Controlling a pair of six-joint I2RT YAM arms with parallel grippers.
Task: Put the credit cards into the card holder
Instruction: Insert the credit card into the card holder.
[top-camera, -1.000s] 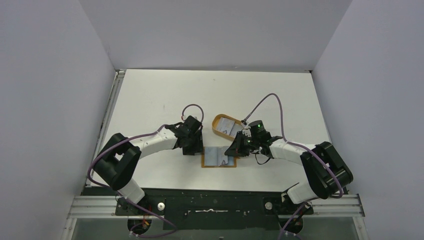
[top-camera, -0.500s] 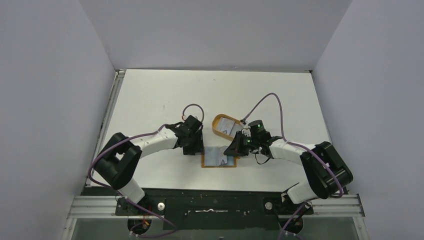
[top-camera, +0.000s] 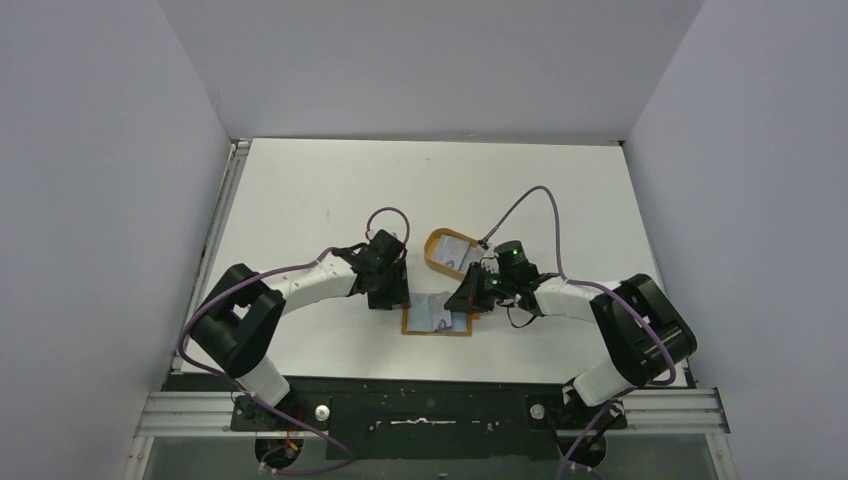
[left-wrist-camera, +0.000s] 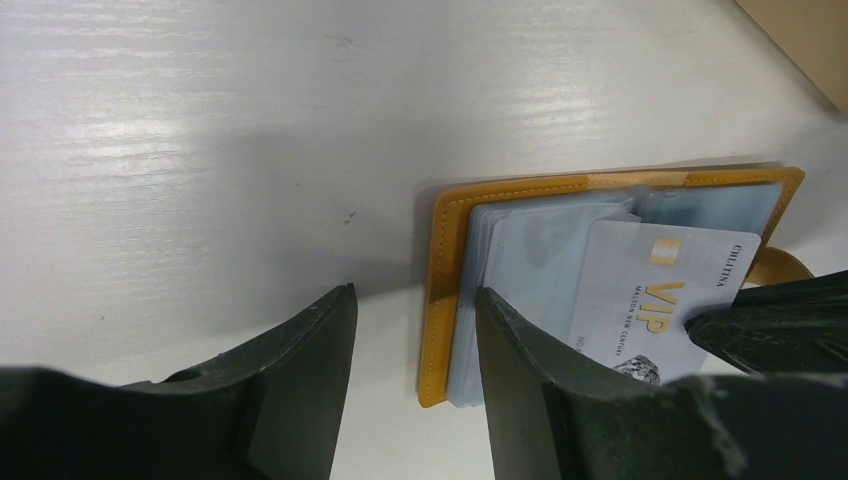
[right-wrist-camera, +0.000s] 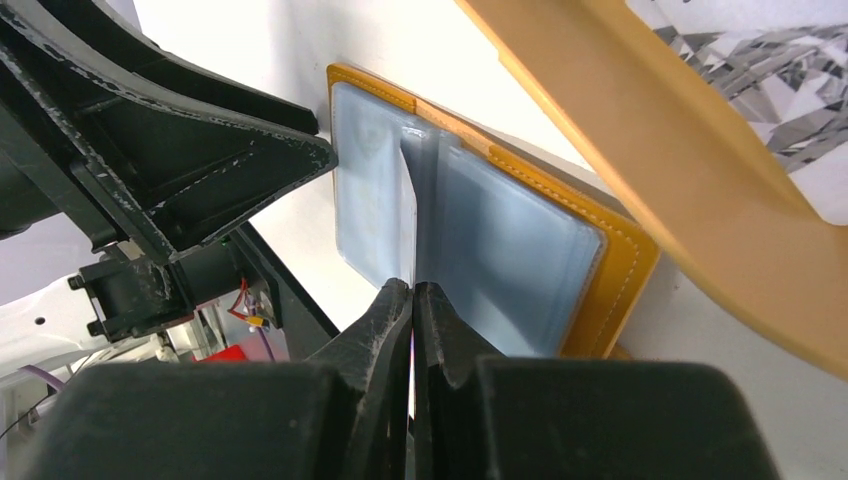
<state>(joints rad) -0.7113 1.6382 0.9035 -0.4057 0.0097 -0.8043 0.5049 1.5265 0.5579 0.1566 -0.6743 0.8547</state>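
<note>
Orange-brown card holder (top-camera: 430, 318) lies open and flat on the white surface (top-camera: 320, 200), between the two arms and just in front of a tan-rimmed oval tray (top-camera: 436, 245). Its clear inner pockets face up.

The right pincer (right-wrist-camera: 412, 290) is clenched on a pale credit card (left-wrist-camera: 650, 300) printed "VIP". It holds the card low over the open holder, with the card's free end lying across the clear pockets. The right wrist view sees this card edge-on, as a thin line running towards the pocket stack. Whether its leading edge has entered a pocket cannot be told.

The left pincer (left-wrist-camera: 412, 300) is released, its jaws standing apart at the holder's outer stitched edge. Whether one of them presses on the cover is unclear. Another card (right-wrist-camera: 750, 50), with a diamond pattern, waits in the tray.

The likely step is sliding the held card into a pocket. Several things could go wrong:
- The card's corner may catch on a pocket lip, or slip between two sleeves instead of inside one.
- If the holder is not pinned down, the push could shove it across the smooth surface.
- The thin card could pivot within the narrow pinch.
</note>
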